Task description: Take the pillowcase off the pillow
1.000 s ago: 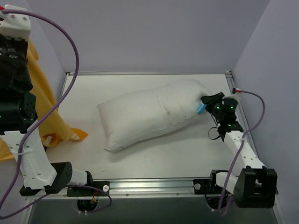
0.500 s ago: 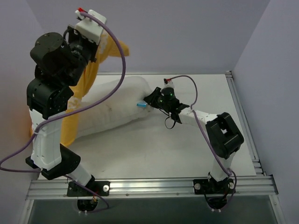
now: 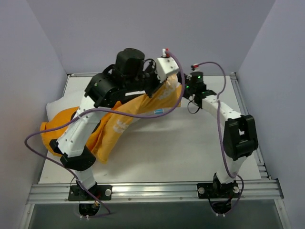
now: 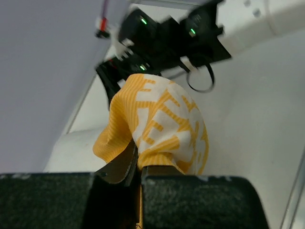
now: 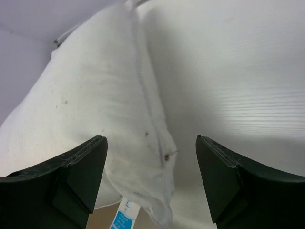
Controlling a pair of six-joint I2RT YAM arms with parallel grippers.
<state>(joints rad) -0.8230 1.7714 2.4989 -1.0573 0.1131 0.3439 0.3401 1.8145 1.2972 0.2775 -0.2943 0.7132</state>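
The left end effector (image 4: 136, 164) pinched the pillowcase (image 3: 119, 125) near 1 o'clock, already peeled off the pillow. The right end effector (image 5: 151, 162) gaped empty, straddling the pillow (image 5: 90, 100) corner.

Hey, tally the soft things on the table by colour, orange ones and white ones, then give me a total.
Orange: 1, the pillowcase
White: 1, the pillow
Total: 2
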